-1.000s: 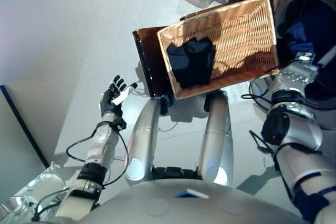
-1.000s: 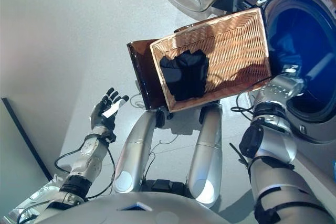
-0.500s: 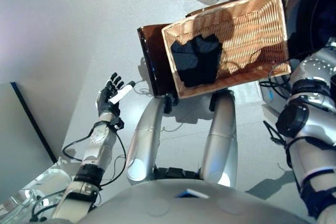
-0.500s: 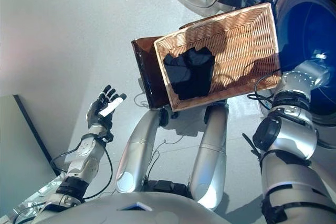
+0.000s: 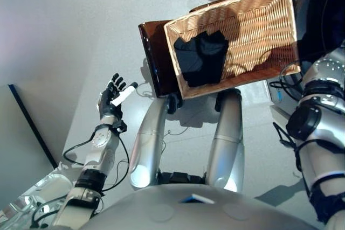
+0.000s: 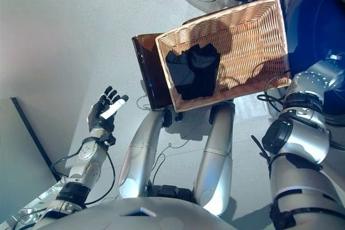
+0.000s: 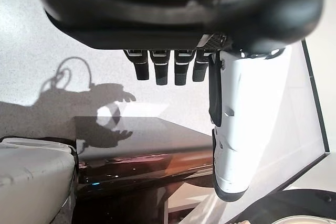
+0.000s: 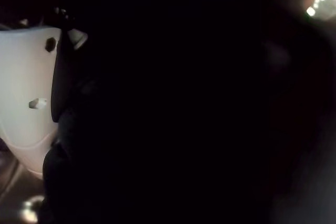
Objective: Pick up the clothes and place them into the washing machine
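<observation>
**Right robot hand deep in the drum, one dark garment waiting in the basket**

The right robot hand [image 8: 31, 103] is out of sight in the left eye view and only partly in sight in the right: the arm runs past the basket's far corner and disappears into the washer [image 6: 318, 30] opening. Its own wrist view is almost wholly dark, with only the white thumb cover showing at one edge, so I cannot tell whether its fingers are spread, curled, or gripping cloth. The darkness fits a hand inside the drum, which in my judgement means it is there to let go of a garment.

The left robot hand [image 5: 111, 94] is raised well away on the other side, over bare floor [image 5: 64, 36], fingers straight and loosely spread, thumb out, holding nothing. It seems parked there simply to keep clear of the working arm.

Between the two hands sits the wicker basket [image 5: 269, 9], tilted toward the washer side and resting against a dark brown panel [image 5: 153, 57] nearer the left hand. A black garment [image 5: 202, 57] lies crumpled inside it, toward the end closer to the left hand. That piece is untouched, so the task looks unfinished: it would be next, and the basket stands just beside the washer so the right arm has a short reach between them.
</observation>
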Controlling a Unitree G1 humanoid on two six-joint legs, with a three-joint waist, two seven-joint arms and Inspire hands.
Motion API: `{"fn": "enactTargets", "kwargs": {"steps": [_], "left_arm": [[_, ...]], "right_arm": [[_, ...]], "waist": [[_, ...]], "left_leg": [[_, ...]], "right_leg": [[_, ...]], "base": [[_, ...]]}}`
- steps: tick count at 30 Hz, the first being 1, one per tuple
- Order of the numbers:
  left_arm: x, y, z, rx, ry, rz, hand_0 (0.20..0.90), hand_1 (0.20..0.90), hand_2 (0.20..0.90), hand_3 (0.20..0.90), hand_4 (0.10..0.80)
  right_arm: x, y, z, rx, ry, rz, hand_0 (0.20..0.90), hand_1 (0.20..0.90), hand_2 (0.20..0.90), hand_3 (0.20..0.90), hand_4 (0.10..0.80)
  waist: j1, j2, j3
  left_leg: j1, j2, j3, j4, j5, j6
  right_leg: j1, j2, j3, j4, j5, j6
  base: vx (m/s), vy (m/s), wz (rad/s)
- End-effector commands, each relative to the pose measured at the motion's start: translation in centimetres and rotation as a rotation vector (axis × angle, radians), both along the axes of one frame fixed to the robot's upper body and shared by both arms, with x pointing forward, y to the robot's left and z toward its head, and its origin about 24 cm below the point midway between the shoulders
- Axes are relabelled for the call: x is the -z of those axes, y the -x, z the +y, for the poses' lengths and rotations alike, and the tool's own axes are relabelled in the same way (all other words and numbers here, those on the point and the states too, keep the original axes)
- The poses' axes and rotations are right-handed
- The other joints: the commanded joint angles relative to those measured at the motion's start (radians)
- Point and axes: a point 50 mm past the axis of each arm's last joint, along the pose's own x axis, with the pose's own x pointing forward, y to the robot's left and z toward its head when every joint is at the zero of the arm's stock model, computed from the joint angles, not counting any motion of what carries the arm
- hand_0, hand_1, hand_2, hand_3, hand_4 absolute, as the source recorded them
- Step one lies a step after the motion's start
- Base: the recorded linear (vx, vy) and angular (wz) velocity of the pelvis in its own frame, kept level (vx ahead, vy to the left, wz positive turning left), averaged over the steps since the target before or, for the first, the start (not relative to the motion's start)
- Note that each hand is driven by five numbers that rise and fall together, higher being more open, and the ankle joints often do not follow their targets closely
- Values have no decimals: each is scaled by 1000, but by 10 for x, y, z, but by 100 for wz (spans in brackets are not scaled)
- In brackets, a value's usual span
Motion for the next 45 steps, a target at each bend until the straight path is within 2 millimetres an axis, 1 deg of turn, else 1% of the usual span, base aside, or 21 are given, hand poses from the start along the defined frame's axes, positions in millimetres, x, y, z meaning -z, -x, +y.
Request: {"fn": "enactTargets", "kwargs": {"steps": [1, 4, 5, 6, 7, 13, 21, 23, 25, 26, 27, 29, 32, 34, 36, 37, 38, 39, 43, 44, 45], "left_arm": [[-16, 12, 38, -128, -73, -86, 900, 900, 900, 900, 800], [-16, 12, 39, -129, -76, -84, 900, 900, 900, 900, 800], [-16, 12, 39, -129, -76, -88, 900, 900, 900, 900, 800], [-17, 11, 39, -127, -78, -92, 900, 900, 900, 900, 800], [-17, 11, 39, -126, -78, -90, 900, 900, 900, 900, 800], [-17, 12, 41, -135, -80, -89, 900, 900, 900, 900, 800], [-17, 13, 43, -142, -73, -90, 900, 900, 900, 900, 800], [-17, 13, 42, -136, -72, -90, 900, 900, 900, 900, 800], [-16, 13, 41, -131, -73, -85, 900, 900, 900, 900, 800], [-16, 14, 41, -131, -73, -84, 900, 900, 900, 900, 800], [-17, 13, 42, -123, -83, -86, 900, 900, 900, 900, 800], [-17, 13, 42, -111, -86, -88, 900, 900, 900, 900, 800], [-15, 13, 41, -105, -77, -85, 900, 900, 900, 900, 800], [-13, 13, 39, -98, -77, -73, 900, 900, 900, 900, 800], [-12, 13, 40, -81, -94, -67, 900, 900, 900, 900, 800], [-12, 14, 40, -75, -102, -69, 900, 900, 900, 900, 800], [-13, 13, 40, -69, -105, -76, 900, 900, 900, 900, 800], [-12, 14, 40, -73, -100, -81, 900, 900, 900, 900, 800], [-10, 16, 42, -84, -106, -70, 900, 900, 900, 900, 800], [-8, 16, 43, -92, -107, -65, 900, 900, 900, 900, 800], [-8, 16, 43, -92, -108, -64, 900, 900, 900, 900, 800]], "right_arm": [[-52, 32, -38, 190, 216, -58, 200, 200, 200, 200, 300], [-52, 32, -38, 185, 222, -51, 200, 200, 200, 200, 300], [-52, 31, -37, 181, 226, -47, 244, 244, 244, 244, 331], [-50, 30, -37, 173, 228, -40, 354, 354, 354, 354, 410], [-49, 29, -36, 166, 231, -35, 900, 900, 900, 900, 800], [-41, 25, -33, 139, 209, -3, 900, 900, 900, 900, 800], [-35, 19, -26, 97, 230, 38, 900, 900, 900, 900, 800], [-31, 17, -24, 75, 238, 70, 900, 900, 900, 900, 800], [-23, 14, -22, 28, 262, 141, 900, 900, 900, 900, 800], [-23, 14, -22, 26, 263, 144, 900, 900, 900, 900, 800], [-12, 10, -21, -51, 313, 284, 900, 900, 900, 900, 800], [-8, 5, -17, -104, 349, 348, 900, 900, 900, 900, 800], [8, 0, -8, -175, 367, 449, 900, 900, 900, 900, 800], [28, -1, -2, -253, 414, 580, 900, 900, 900, 900, 800], [42, 0, 2, -331, 488, 758, 900, 900, 900, 900, 800], [45, -2, 6, -368, 542, 839, 900, 900, 900, 900, 800], [48, -4, 10, -392, 564, 848, 900, 900, 900, 900, 800], [59, -2, 16, -416, 575, 863, 900, 900, 900, 900, 800], [68, -3, 24, -459, 644, 922, 900, 900, 900, 900, 800], [75, -4, 30, -485, 679, 953, 900, 900, 900, 900, 800], [75, -4, 31, -486, 678, 953, 900, 900, 900, 900, 800]], "waist": [[-10, -5, -62], [-12, -7, -63], [-12, -8, -62], [-13, -8, -62], [-13, -10, -62], [-15, -12, -65], [-15, -18, -69], [-14, -19, -70], [-14, -23, -69], [-14, -22, -70], [-9, -29, -69], [-8, -31, -66], [-7, -38, -67], [-9, -44, -67], [-4, -50, -72], [-5, -51, -73], [-3, -53, -77], [-5, -58, -81], [-8, -68, -88], [-15, -77, -85], [-13, -75, -90]], "left_leg": [[48, -11, 26, 47, -106, -37], [47, -11, 28, 48, -107, -34], [46, -12, 28, 48, -107, -33], [46, -11, 29, 49, -107, -32], [47, -11, 29, 48, -108, -31], [57, -11, 38, 33, -104, -30], [76, -11, 40, -2, -93, -26], [83, -12, 39, -15, -89, -26], [94, -11, 41, -34, -79, -26], [96, -11, 41, -37, -77, -26], [111, -9, 39, -67, -66, -27], [131, -10, 40, -105, -48, -27], [177, -13, 38, -174, -20, -28], [203, -13, 34, -205, -5, -30], [227, -14, 29, -242, 8, -31], [246, -13, 27, -270, 21, -33], [257, -13, 25, -285, 28, -34], [290, -15, 19, -329, 45, -38], [350, -21, 11, -404, 74, -44], [372, -22, 19, -450, 122, -43], [387, -22, 5, -455, 100, -48]], "right_leg": [[37, 42, -24, 4, -24, -48], [35, 43, -22, 5, -24, -48], [34, 44, -22, 7, -24, -48], [34, 44, -21, 8, -23, -48], [34, 44, -20, 7, -24, -48], [40, 43, -19, -4, -18, -48], [58, 41, -21, -30, -5, -46], [65, 40, -22, -42, 1, -44], [77, 38, -24, -61, 14, -42], [80, 37, -25, -64, 16, -41], [95, 34, -29, -95, 31, -37], [115, 33, -33, -128, 49, -32], [157, 31, -42, -188, 73, -24], [188, 30, -48, -225, 88, -21], [215, 27, -57, -261, 100, -17], [239, 25, -63, -290, 112, -13], [251, 24, -67, -308, 119, -9], [286, 21, -75, -348, 134, -1], [344, 15, -85, -418, 162, 9], [367, 6, -97, -471, 209, 8], [379, 11, -92, -469, 185, 15]], "base": [[-7, 13, -6], [-6, 10, -5], [-5, 13, -4], [0, 0, 0], [0, 0, 0], [0, 0, 0], [0, 0, 0], [0, 0, 0], [0, 0, 0], [0, 3, -4], [-1, 2, -7], [2, 7, -8], [13, 5, -14], [19, 0, -6], [0, 0, 0], [34, -21, -3], [61, -31, -4], [47, -24, -1], [32, -20, 1], [0, 0, 0], [-32, -25, 0]]}}
